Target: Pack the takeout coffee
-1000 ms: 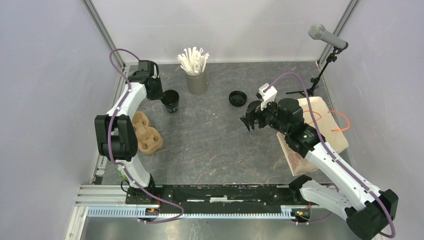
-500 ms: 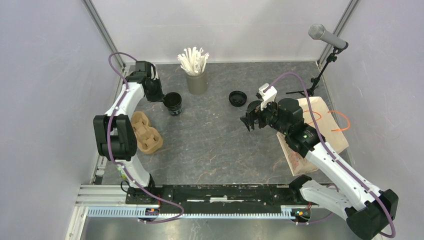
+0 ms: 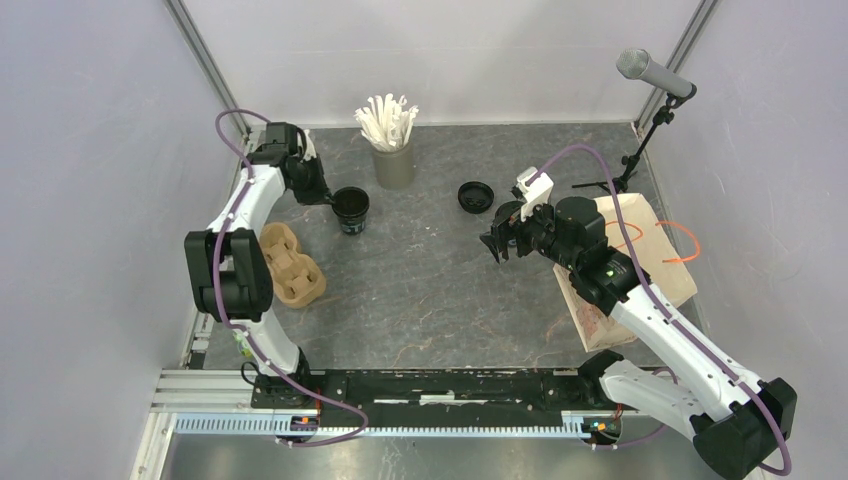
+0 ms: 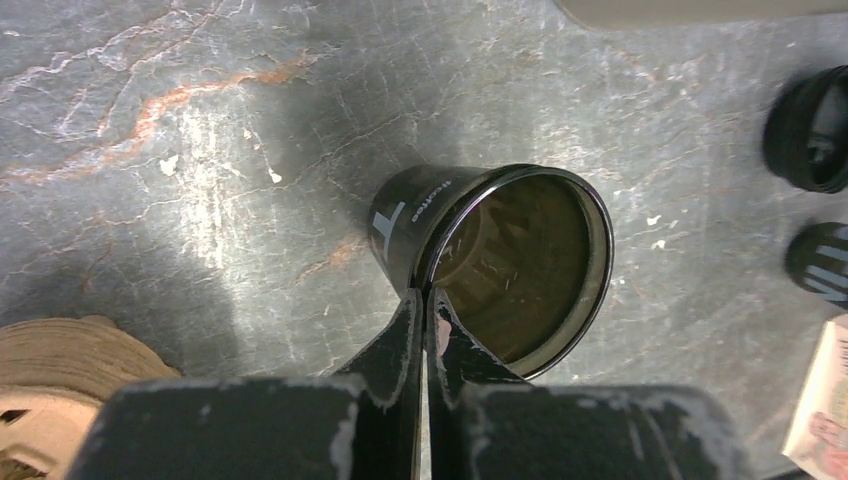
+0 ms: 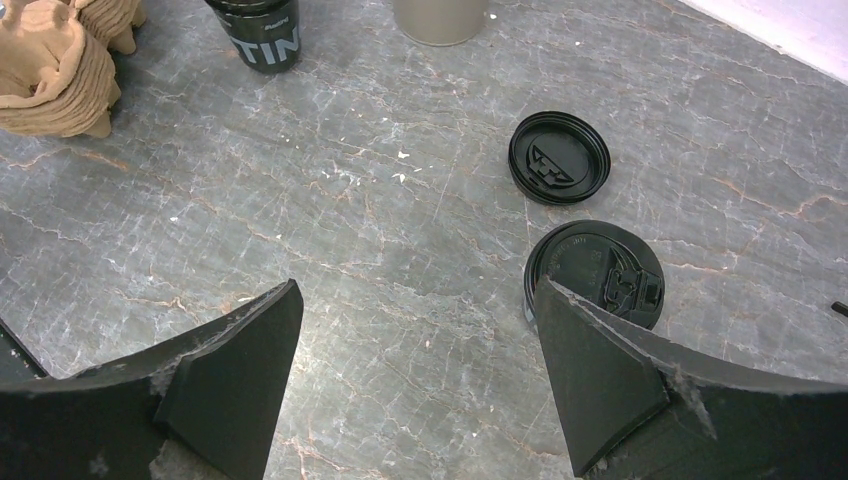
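Table [image 3: 430, 280]: two cups [image 3: 350, 208] [image 5: 595, 275], one clamped by left end effector [image 4: 424, 295]; right end effector [image 5: 418, 295] apart.

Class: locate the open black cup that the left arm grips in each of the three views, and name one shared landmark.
Top external: cup left of centre, at the left pincer.
Left wrist: cup mid-frame, rim pinched.
Right wrist: cup at the top edge, left of centre.
Landmark: brown pulp carrier, in all three views.
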